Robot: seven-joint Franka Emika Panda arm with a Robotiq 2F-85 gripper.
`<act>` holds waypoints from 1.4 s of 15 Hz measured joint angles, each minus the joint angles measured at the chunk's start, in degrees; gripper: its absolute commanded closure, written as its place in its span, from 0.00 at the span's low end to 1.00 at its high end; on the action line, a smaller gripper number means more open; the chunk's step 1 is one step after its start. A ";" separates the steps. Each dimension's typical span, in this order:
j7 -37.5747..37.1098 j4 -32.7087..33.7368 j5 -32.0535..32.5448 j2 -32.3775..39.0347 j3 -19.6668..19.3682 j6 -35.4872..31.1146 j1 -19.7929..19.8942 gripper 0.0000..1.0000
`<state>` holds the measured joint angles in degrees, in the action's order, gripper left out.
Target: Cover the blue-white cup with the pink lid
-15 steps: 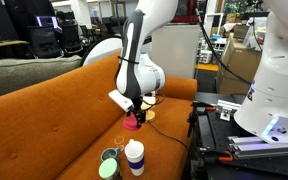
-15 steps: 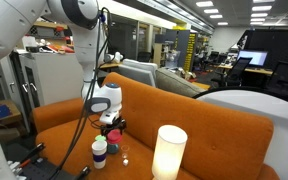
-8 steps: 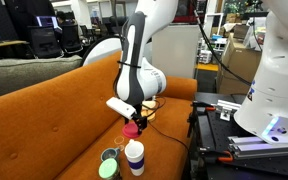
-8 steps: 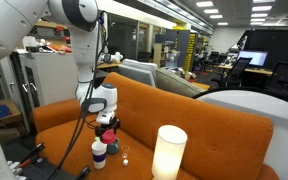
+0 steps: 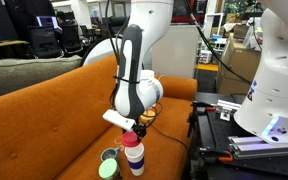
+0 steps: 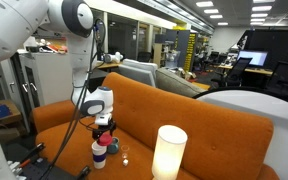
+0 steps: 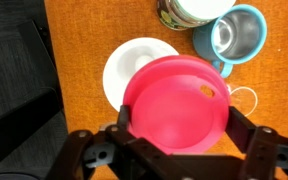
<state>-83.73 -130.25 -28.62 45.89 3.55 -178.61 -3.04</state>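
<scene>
One broad orange upholstered sofa (image 5: 44, 105) carries everything here, and its seat is the ground under all the small things. Over it my white jointed arm (image 5: 132, 70) bends down from above, with the wrist pointing at the cushion. In an exterior view a tall white cylinder (image 6: 169, 152) stands on the seat nearer the camera, well apart from where I work.

My pincer (image 7: 176, 128) is closed on the round flat pink plastic lid (image 7: 174, 100), with a dark finger pressed against its rim on either side. The small upright white plastic cup with a blue band around it stands on the seat directly below. In both exterior views the lid sits right at the cup's top; I cannot tell whether the two touch. In the wrist view the lid is not centred on the cup, and a crescent of the white mouth shows past the lid's edge.

Just beside the cup stand a light-blue round cup with a shiny inside (image 7: 234, 35) and a low green-rimmed round container (image 7: 184, 12). A thin clear ring lies near them.
</scene>
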 measured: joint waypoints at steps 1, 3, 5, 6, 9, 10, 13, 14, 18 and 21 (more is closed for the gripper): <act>0.00 0.66 0.20 0.55 -0.77 0.48 -1.06 0.33; 0.00 1.88 0.85 1.59 -1.90 1.73 -2.74 0.33; 0.00 2.93 1.34 2.39 -2.71 2.77 -4.00 0.33; 0.00 3.40 1.50 2.76 -3.13 3.34 -4.54 0.33; 0.00 4.50 2.21 3.51 -4.28 4.73 -5.66 0.33; 0.00 5.02 2.39 3.85 -4.52 5.27 -5.83 0.33; 0.01 6.15 3.32 4.44 -4.74 6.60 -5.91 0.33; 0.01 6.29 3.67 4.44 -4.75 6.95 -5.94 0.33; 0.01 6.39 4.36 4.44 -4.75 7.62 -6.13 0.33; 0.01 6.39 4.36 4.44 -4.78 7.58 -6.14 0.33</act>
<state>-83.72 -123.86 -24.25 50.34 -1.23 -171.03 -9.17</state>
